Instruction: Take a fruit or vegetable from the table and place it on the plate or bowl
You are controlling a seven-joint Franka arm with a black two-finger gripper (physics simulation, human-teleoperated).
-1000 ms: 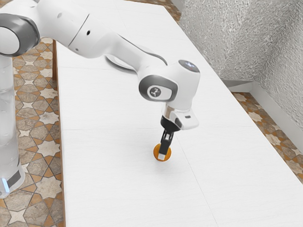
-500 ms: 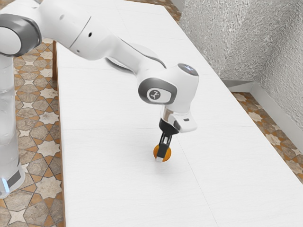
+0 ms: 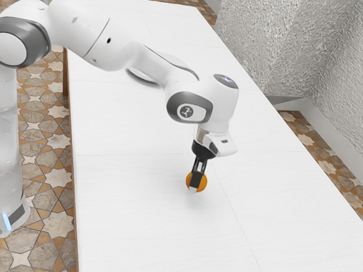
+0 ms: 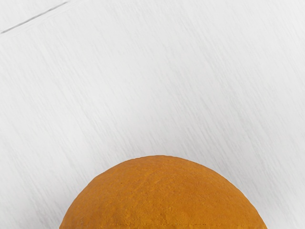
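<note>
Orange fruit (image 3: 202, 182), one, clamped by jaws.

Round orange fruit (image 4: 162, 195) up close, white table (image 4: 152, 81) behind, thin seam (image 4: 33, 18)

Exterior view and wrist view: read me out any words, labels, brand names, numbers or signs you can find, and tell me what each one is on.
No words, numbers or labels can be read in either view.
A round emblem on a grey joint of the arm: a white symbol, with no legible letters.
The orange: plain skin, no sticker.
The table: blank white surface.
</note>
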